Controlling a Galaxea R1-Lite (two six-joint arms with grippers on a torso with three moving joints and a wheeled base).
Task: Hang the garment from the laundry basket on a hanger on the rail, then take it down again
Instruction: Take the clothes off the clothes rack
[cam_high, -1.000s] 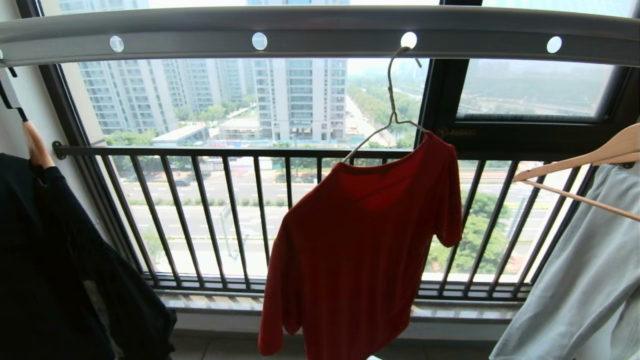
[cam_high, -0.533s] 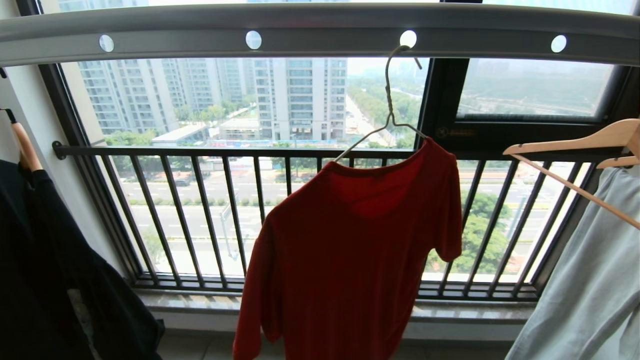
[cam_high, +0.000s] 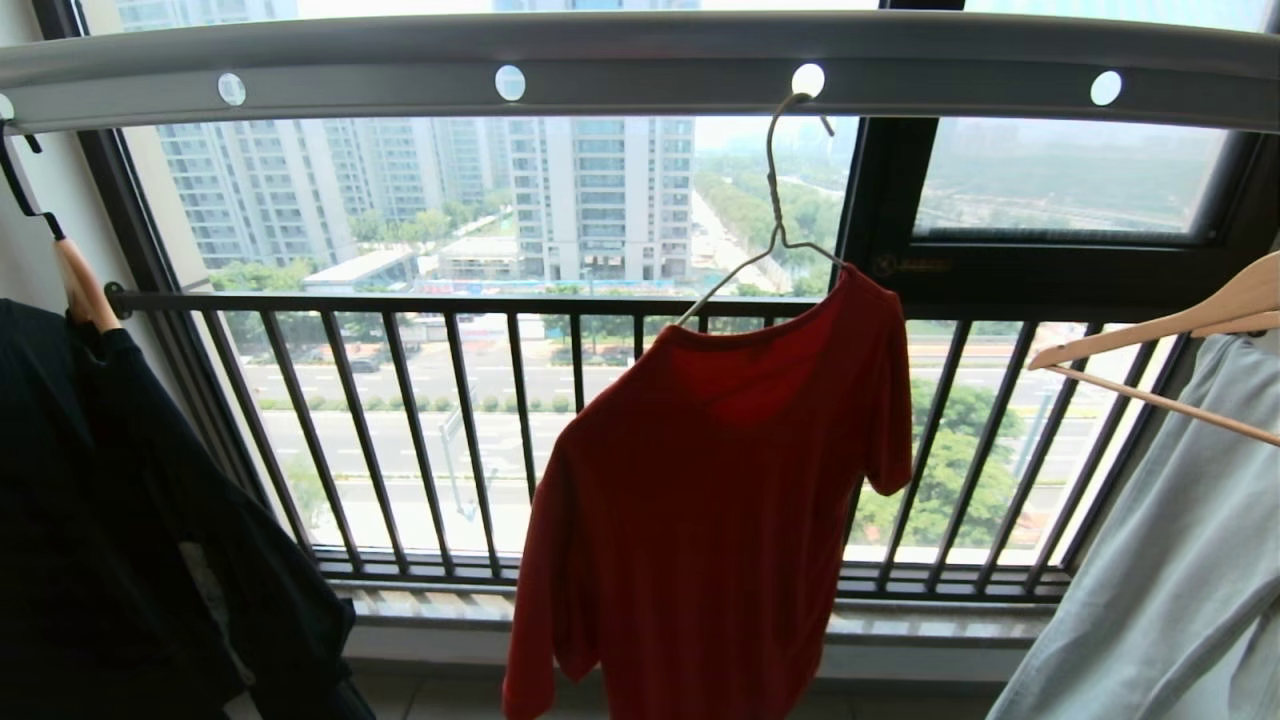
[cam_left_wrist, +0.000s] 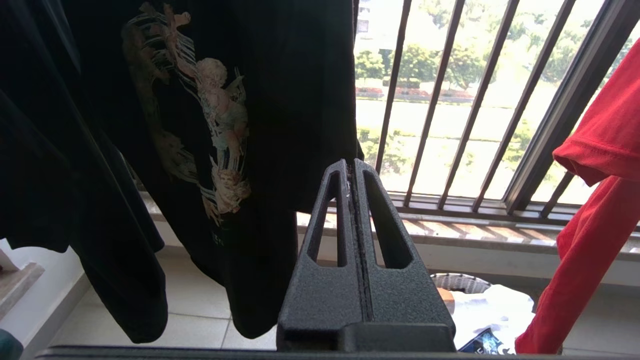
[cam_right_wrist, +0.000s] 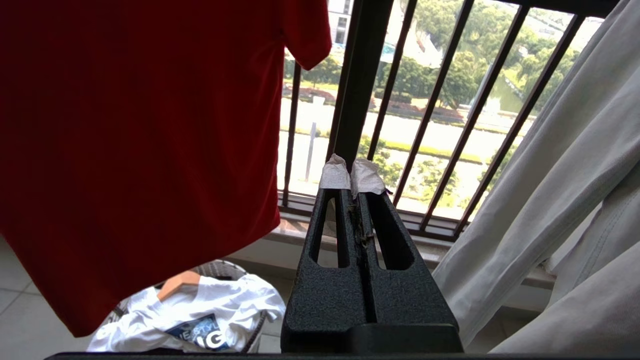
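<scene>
head view first: i see the rail (cam_high: 640, 60) running across the top, grey with round holes. on the left a black shirt (cam_high: 110, 520) hangs from a wooden hanger, on the right a pale grey-green garment (cam_high: 1170, 560) hangs from another, and behind all of it is the dark railing (cam_high: 450, 430) in front of the window.

the red shirt (cam_high: 700, 520) hangs in the middle on the wire hanger (cam_high: 775, 215), whose hook sits in one of the rail's holes. it hangs lopsided: the right shoulder is up on the hanger, the left shoulder droops low, and bare wire shows on the left side of the collar.

neither arm shows in the head view. from the left wrist camera, my left gripper (cam_left_wrist: 352, 167) is pressed fully closed with nothing in it, near the black shirt's hem, with the red shirt's sleeve off to the right. from the right wrist camera, my right gripper (cam_right_wrist: 350, 175) is closed too, taped tips together and empty, between the red shirt and the grey-green garment.

the basket (cam_right_wrist: 225, 270) sits on the floor below the red shirt, with a white garment (cam_right_wrist: 200, 315) in it.
</scene>
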